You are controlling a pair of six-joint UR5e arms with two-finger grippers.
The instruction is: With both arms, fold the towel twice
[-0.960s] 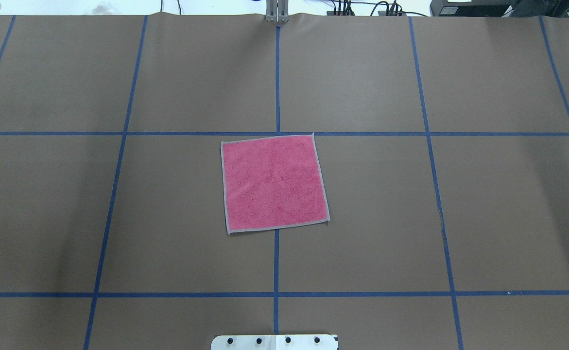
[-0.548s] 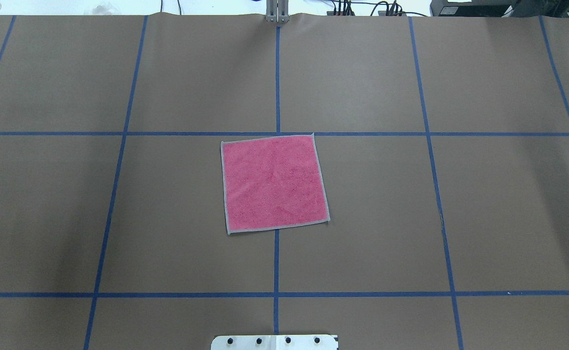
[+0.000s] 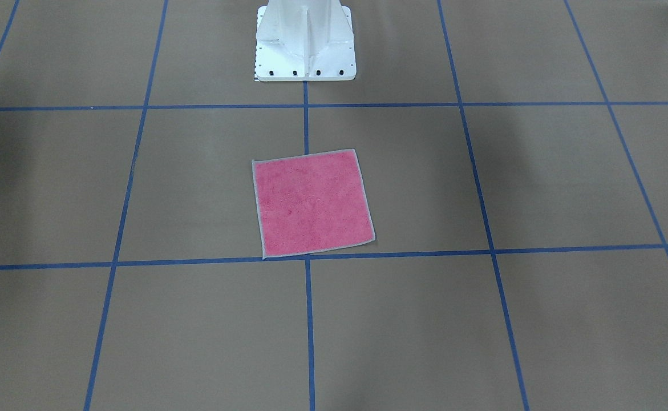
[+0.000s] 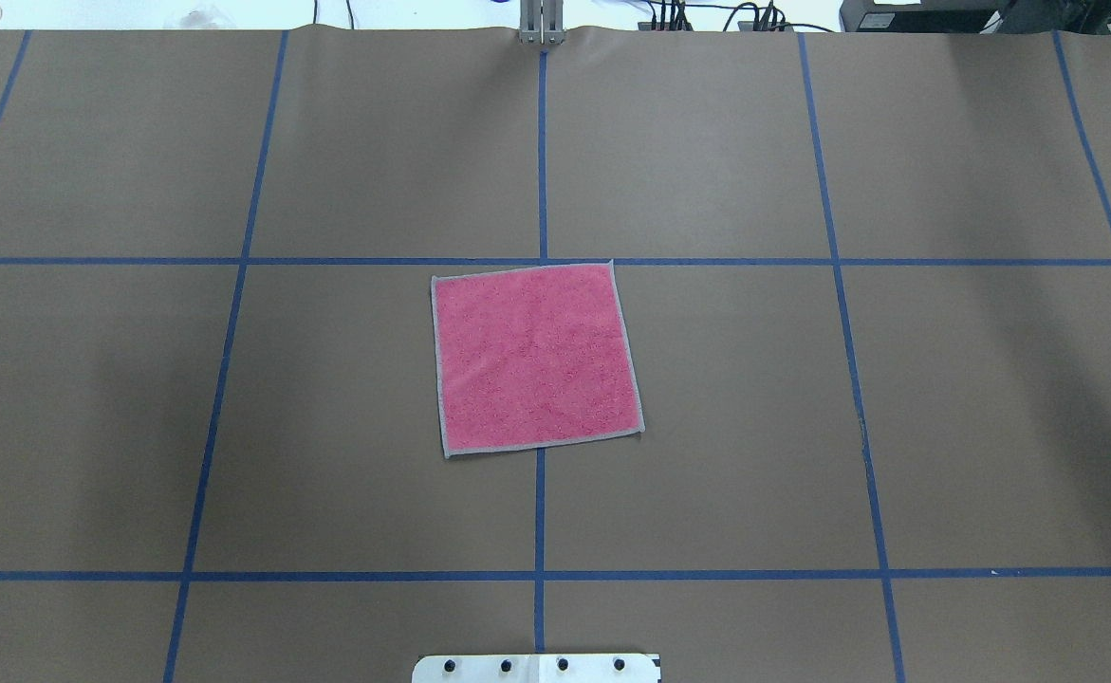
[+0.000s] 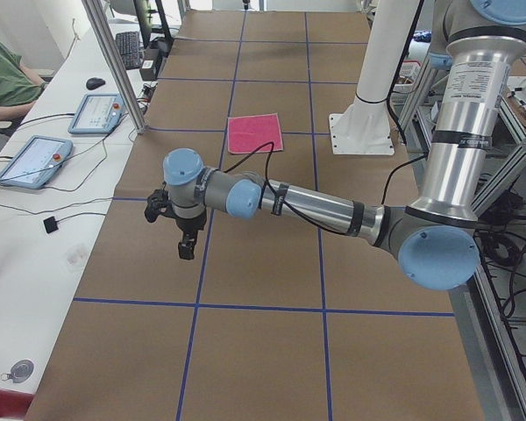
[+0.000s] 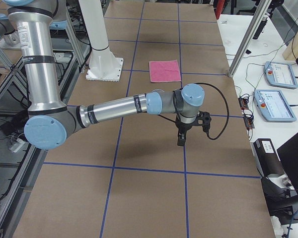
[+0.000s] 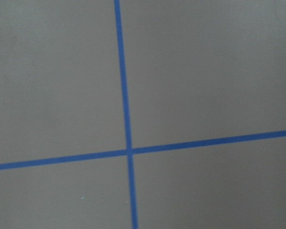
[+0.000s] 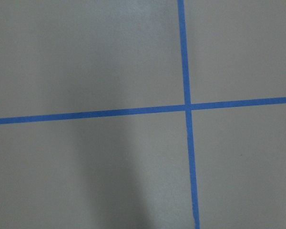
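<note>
The towel lies flat and unfolded, pink face up with its light grey hem all round, at the table's middle; it also shows in the front view. Both arms are outside the overhead view. In the left side view the near left arm reaches out low, its gripper pointing down over bare table, far from the towel. In the right side view the near right arm does the same, its gripper far from the towel. Both grippers are open. Both wrist views show only table and tape.
Brown paper covers the table, marked with a blue tape grid. The white pedestal base stands on the robot's side. Tablets and cables lie on a side bench beyond the table. A seated person shows at that bench.
</note>
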